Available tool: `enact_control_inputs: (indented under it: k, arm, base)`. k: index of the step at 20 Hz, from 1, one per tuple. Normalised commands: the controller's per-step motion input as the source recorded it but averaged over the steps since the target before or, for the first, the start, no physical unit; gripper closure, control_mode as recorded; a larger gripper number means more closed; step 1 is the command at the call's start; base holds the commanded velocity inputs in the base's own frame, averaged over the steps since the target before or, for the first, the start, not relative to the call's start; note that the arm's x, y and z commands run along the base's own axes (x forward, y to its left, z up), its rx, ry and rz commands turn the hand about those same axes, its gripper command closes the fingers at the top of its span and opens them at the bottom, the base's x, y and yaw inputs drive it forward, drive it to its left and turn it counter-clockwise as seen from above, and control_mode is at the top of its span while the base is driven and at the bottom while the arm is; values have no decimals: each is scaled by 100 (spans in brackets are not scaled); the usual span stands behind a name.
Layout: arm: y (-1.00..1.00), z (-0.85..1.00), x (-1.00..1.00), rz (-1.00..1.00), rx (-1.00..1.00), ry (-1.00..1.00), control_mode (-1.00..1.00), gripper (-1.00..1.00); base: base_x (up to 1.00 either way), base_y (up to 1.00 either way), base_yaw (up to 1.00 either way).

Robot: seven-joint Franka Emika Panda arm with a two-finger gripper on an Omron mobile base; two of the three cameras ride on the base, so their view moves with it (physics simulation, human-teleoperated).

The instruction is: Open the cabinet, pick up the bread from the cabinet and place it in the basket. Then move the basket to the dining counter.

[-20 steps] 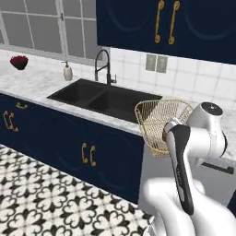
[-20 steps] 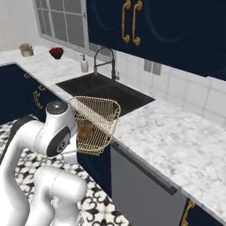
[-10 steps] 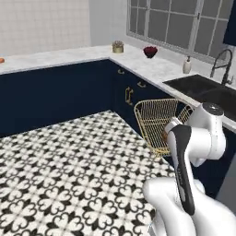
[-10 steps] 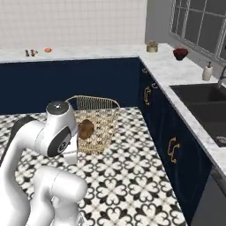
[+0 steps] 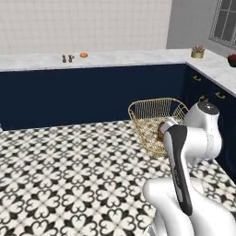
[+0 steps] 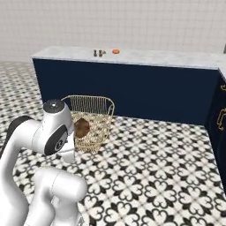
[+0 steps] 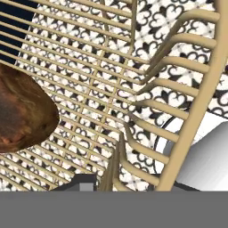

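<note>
The gold wire basket (image 5: 152, 102) hangs tilted in the air over the patterned floor, close against my arm's wrist. The dark brown bread (image 6: 81, 128) lies inside it, against the mesh. In the hand view the bread (image 7: 22, 116) sits at the left and the basket's thick rim (image 7: 200, 89) runs up the right. My gripper (image 7: 109, 180) is shut on the basket's wire wall at the bottom edge; in both base views the arm hides the fingers. The dining counter (image 5: 115, 58) stretches across the back, marbled top over a plain navy front (image 6: 154, 92). The cabinet is out of view.
On the dining counter stand an orange doughnut (image 5: 83, 55) and two small brown pear-shaped pieces (image 5: 67, 58). Low navy cupboards (image 5: 207, 92) with brass handles line the right side, with a potted plant (image 5: 198, 52) on top. Open tiled floor (image 5: 69, 175) lies between me and the counter.
The whole picture has swung as the base turned: the sink worktop left the views and the long dining counter came in. The basket with the bread stays in my gripper.
</note>
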Motion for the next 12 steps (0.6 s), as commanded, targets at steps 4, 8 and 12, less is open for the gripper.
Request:
enact_control_inputs:
  k: [4,8,12]
  arm:
    - [0,0,0,0,0,0,100,100]
    - [0,0,0,0,0,0,100,100]
    - [0,0,0,0,0,0,100,100]
  base:
    - [100,-14,6]
    - [100,-18,0]
    - [100,-8,0]
